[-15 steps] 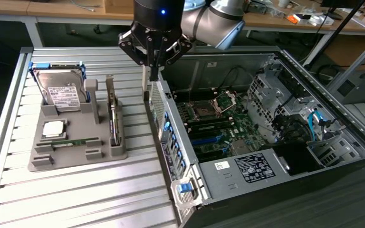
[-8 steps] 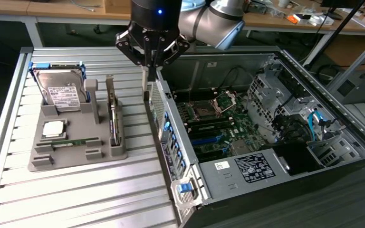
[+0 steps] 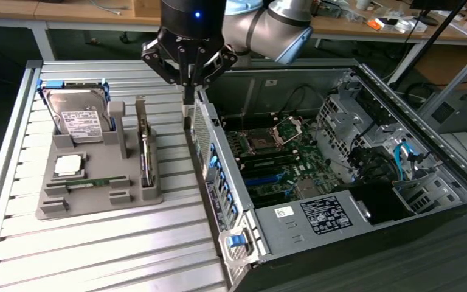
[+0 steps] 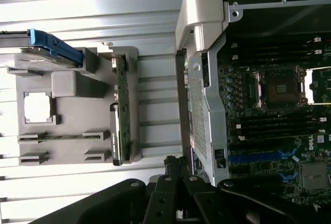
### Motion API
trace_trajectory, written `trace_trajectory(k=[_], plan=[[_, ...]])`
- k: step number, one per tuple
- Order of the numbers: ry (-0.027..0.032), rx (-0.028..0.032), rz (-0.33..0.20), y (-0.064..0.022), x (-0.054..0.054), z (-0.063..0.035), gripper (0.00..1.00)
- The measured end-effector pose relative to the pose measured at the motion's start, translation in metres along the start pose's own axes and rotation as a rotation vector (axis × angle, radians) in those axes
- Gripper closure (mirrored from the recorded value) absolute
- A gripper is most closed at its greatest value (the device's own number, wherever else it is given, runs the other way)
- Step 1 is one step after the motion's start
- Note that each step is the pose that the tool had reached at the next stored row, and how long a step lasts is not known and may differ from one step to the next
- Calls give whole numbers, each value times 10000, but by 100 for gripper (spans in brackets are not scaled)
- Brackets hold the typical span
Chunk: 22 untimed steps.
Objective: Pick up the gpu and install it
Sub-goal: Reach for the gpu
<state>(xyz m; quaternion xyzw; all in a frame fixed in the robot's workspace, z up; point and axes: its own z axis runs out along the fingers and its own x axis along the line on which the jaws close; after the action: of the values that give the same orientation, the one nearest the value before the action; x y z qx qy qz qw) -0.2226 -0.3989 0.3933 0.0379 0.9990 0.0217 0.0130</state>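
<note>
The gpu (image 3: 143,145) is a thin dark card standing on edge in a slot of the grey holder tray (image 3: 95,198), with its silvery bracket toward the tray's far end. The wrist view shows the gpu (image 4: 119,111) edge-on in the same slot. My gripper (image 3: 189,84) hangs above the rear corner of the open computer case (image 3: 217,182), to the exterior view's right of the card and well above it. Its black fingers (image 4: 172,163) are shut together with nothing between them.
A silver hard drive (image 3: 79,115) with a white label stands at the tray's far end. A CPU chip (image 3: 69,163) lies flat on the tray and a green memory stick (image 3: 87,181) stands on edge in its holders. The motherboard (image 3: 270,158) lies exposed inside the case. The table is ribbed metal slats (image 3: 95,249).
</note>
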Motion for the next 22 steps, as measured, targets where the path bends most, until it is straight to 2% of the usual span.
trace_trajectory(k=[22], plan=[[0, 0, 0, -16, 211, -6, 89]])
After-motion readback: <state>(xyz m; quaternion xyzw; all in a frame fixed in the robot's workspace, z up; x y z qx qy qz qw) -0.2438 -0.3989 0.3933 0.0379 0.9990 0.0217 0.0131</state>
